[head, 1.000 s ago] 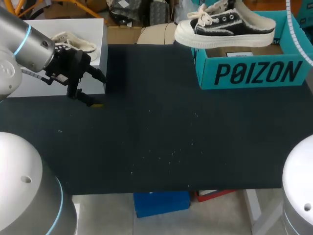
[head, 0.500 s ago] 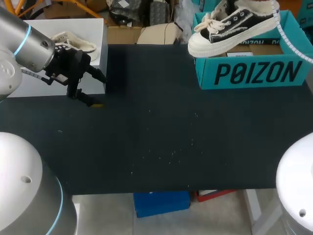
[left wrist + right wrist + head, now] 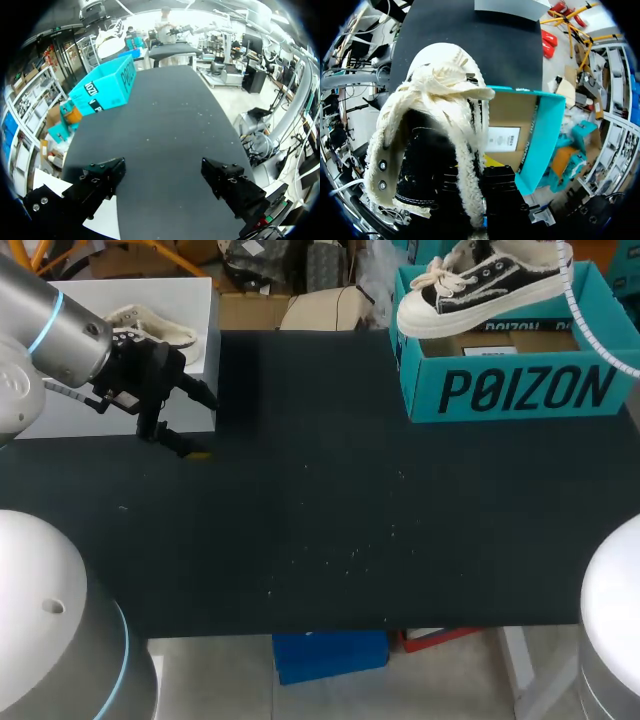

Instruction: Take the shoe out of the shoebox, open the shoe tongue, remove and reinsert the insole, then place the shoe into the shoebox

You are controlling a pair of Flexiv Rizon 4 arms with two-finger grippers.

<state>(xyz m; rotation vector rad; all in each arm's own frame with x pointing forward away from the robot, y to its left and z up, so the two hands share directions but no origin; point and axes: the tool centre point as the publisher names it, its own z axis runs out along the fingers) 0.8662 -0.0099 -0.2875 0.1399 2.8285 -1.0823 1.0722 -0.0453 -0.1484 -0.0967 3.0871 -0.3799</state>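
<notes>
A black canvas shoe (image 3: 480,285) with a white sole, white laces and fleece lining hangs tilted, toe toward the table's middle, over the open teal shoebox (image 3: 520,390) at the far right. In the right wrist view my right gripper (image 3: 475,192) is shut on the shoe's (image 3: 435,150) fleece-lined collar, with the shoebox's (image 3: 540,145) cardboard floor below it. My left gripper (image 3: 193,420) stands open and empty at the table's left, well above the black mat. From the left wrist its fingers (image 3: 100,180) are spread wide, and the shoebox (image 3: 105,90) and the shoe (image 3: 112,35) lie far ahead.
A white box (image 3: 60,300) with a second, pale shoe (image 3: 150,325) on it stands at the back left, close behind my left gripper. The black mat (image 3: 330,500) covers the table between the two boxes.
The shoe has moved right and farther back over the shoebox and has come lower. My left arm has not moved.
</notes>
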